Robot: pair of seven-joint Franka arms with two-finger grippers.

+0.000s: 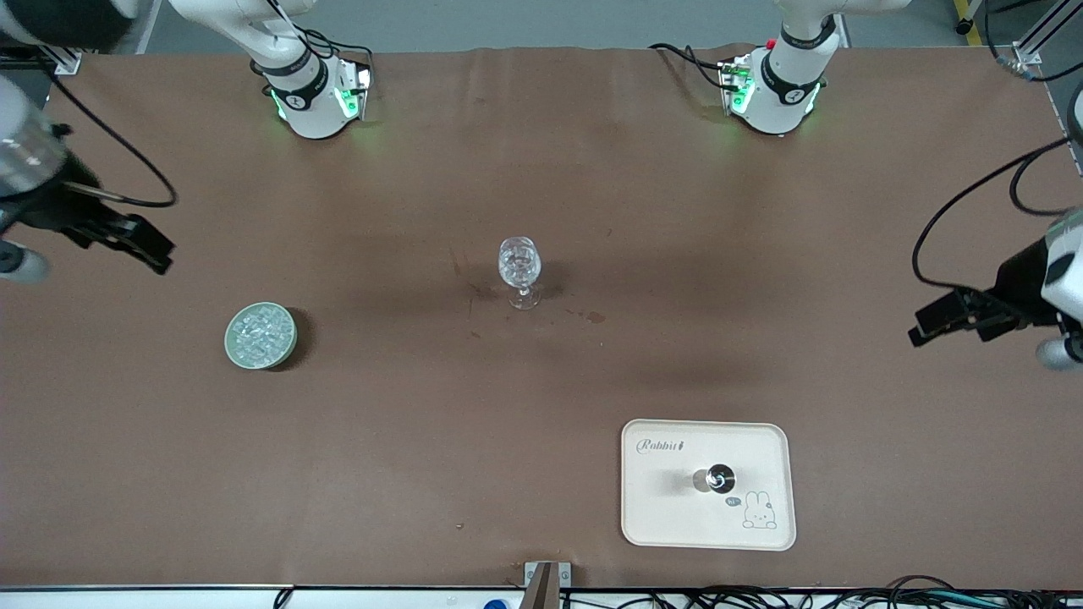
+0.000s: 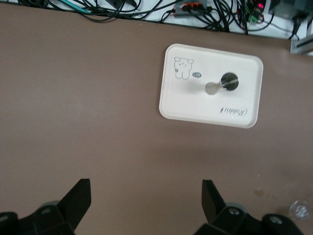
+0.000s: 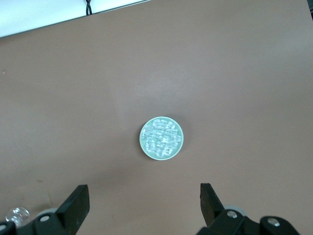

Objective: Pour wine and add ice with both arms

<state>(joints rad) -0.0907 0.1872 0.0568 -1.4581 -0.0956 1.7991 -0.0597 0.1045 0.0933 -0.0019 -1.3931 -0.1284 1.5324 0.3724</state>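
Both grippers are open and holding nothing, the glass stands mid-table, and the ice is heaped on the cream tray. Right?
Not quite. The ice sits in the round green dish toward the right arm's end, as the front view shows. The cream tray holds a small shiny metal piece. The left gripper, right gripper and glass are as you said.

Lighting: bright, even, from overhead. Shadows: soft and short beside the dish [image 1: 261, 336] and glass [image 1: 519, 271]; broad faint dark patches on the brown table [image 1: 541, 389]. Glare: glints on the ice [image 1: 259, 331]; green glow at both arm bases. Blur: arms at the front view's side edges soft; wrist views slightly hazy.
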